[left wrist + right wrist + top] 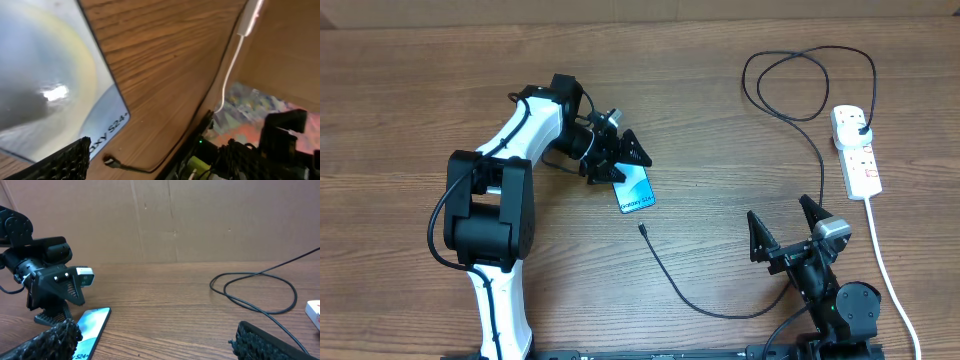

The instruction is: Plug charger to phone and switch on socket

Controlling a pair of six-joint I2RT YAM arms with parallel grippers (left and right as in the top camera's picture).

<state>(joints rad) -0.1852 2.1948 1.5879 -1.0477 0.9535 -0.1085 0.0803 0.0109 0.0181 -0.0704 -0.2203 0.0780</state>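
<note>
Overhead, your left fingers [632, 150] stood spread wide at the far short edge of the phone [636, 192]. The phone lay flat and screen up on the tabletop [410, 80]. No view showed whether the pads touched it, but nothing was lifted. Its long axis ran roughly away from you and back toward you, leaning a little, with the "Galaxy" lettering at the near short edge.

Just off that near edge, and apart from it, lay the connector tip [643, 229] of the charger [685, 295]. The tip pointed roughly up at the phone, and its black cable trailed down and to the right. The left wrist view agreed: the tip sat just beside the lettered edge and was not plugged in.

By my judgement, your coming move turned on that gap, since the tip had to travel along the phone's long axis into the near edge. Your left arm was the nearer one, though its fingers were at the opposite end of the phone.

Further right, your right fingers [757, 240] gaped fully open and held nothing. They were well apart from the tip, with the cable running close by them.

At the far right the socket [862, 165] lay lengthwise away from you, with the charger's plug [861, 125] seated at its far end. Your right arm was the nearer one to its switches.
</note>
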